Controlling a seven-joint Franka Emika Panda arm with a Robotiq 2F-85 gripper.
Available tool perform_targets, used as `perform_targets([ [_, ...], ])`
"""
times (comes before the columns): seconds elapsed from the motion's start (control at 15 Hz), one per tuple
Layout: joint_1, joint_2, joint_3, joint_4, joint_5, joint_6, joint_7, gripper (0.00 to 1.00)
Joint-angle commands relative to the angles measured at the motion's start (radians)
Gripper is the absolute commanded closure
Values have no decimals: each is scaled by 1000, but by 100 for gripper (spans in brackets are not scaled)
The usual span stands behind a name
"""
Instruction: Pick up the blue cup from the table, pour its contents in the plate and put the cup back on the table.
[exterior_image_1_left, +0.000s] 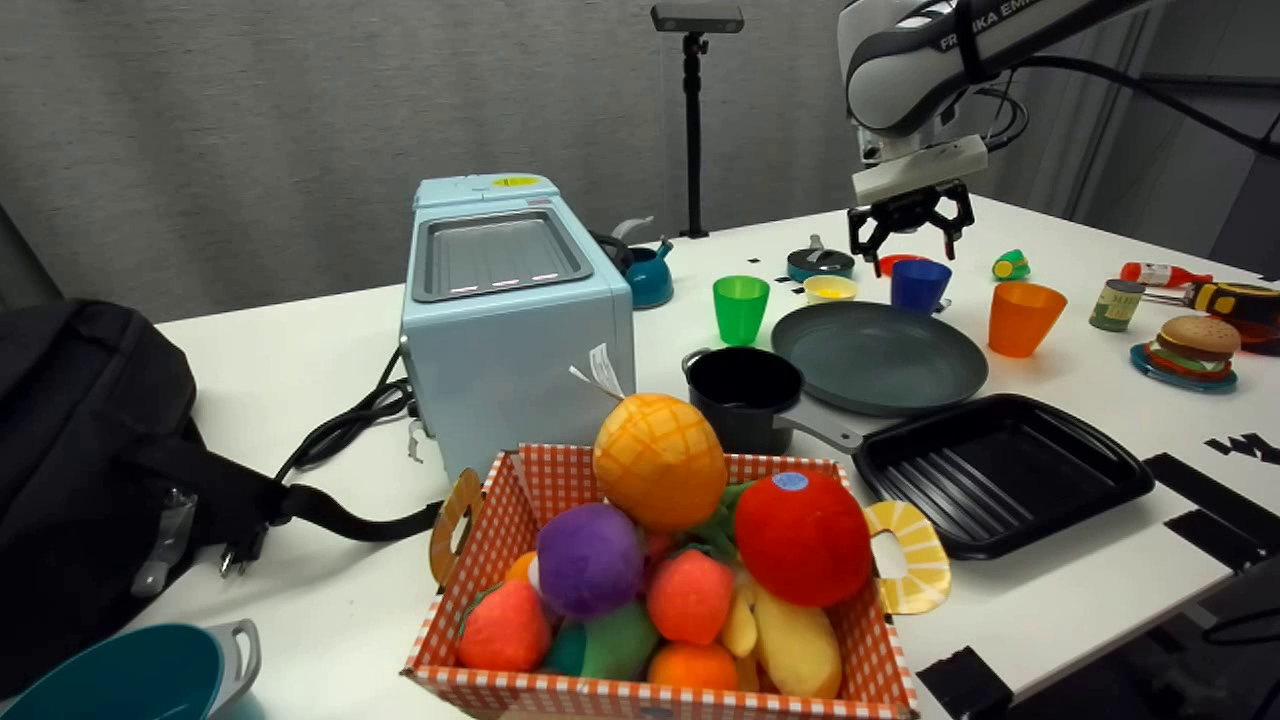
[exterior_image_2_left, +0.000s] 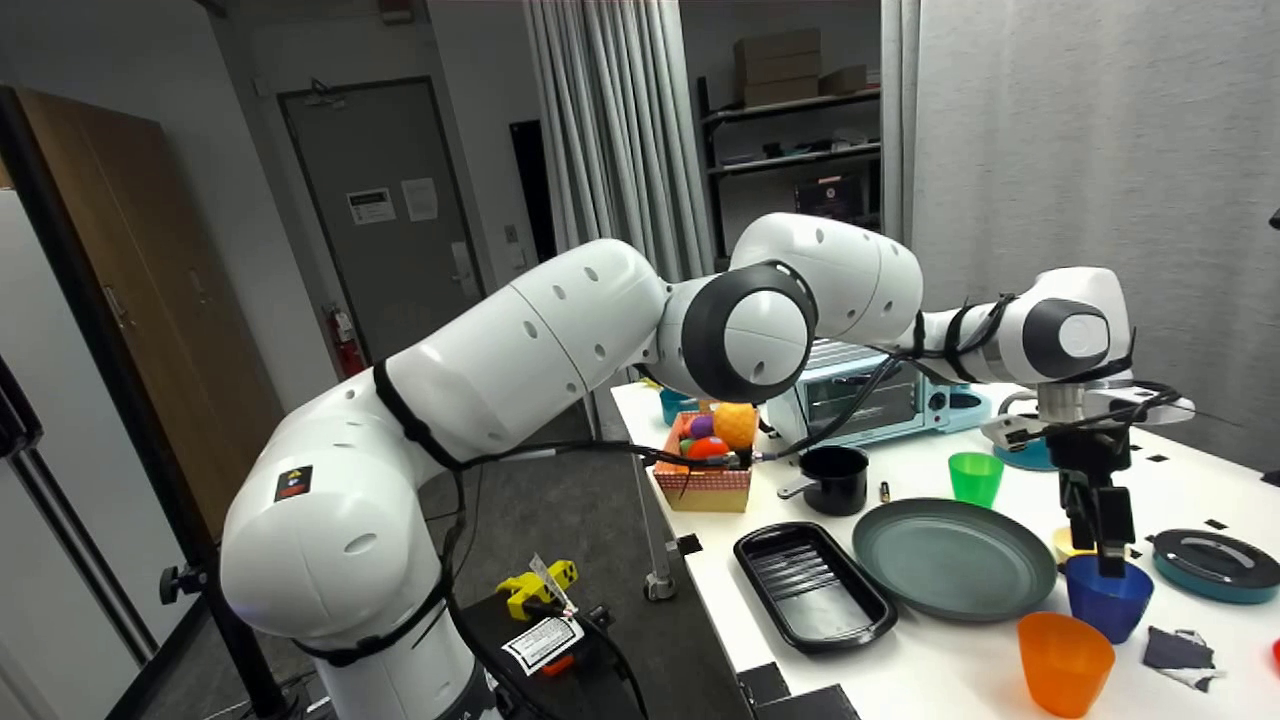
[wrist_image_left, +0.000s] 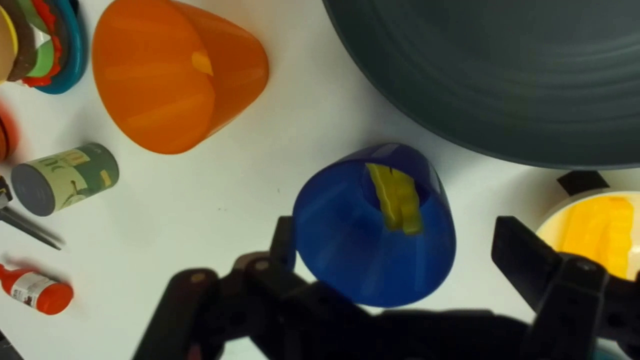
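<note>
Apparently, the step in hand is grasping the blue cup (wrist_image_left: 367, 247), which stands on the table (wrist_image_left: 210, 175) with the plate (exterior_image_1_left: 880, 360) just beside it and the yellow piece (wrist_image_left: 395, 200) inside it. The jaws are spread wider than the cup and hold nothing; whether they are above its rim or level with it, I cannot tell. One jaw looks nearer to the cup, so it would be wise to centre them, then go straight down and close gently.
</note>
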Motion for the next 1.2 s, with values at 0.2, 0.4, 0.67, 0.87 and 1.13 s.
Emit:
perform_targets([
  [0.2, -1, 107, 5, 158, 8, -50, 75, 29],
  [0.4, 2, 114, 3, 161, 6, -45, 85, 52],
  [0.67, -4, 117, -1, 166, 4, -44, 83, 83],
  [0.87, -10, 86, -3, 140, 1, -12, 65, 100],
  [1.13, -13, 19, -4, 99, -9, 45, 28, 99],
])
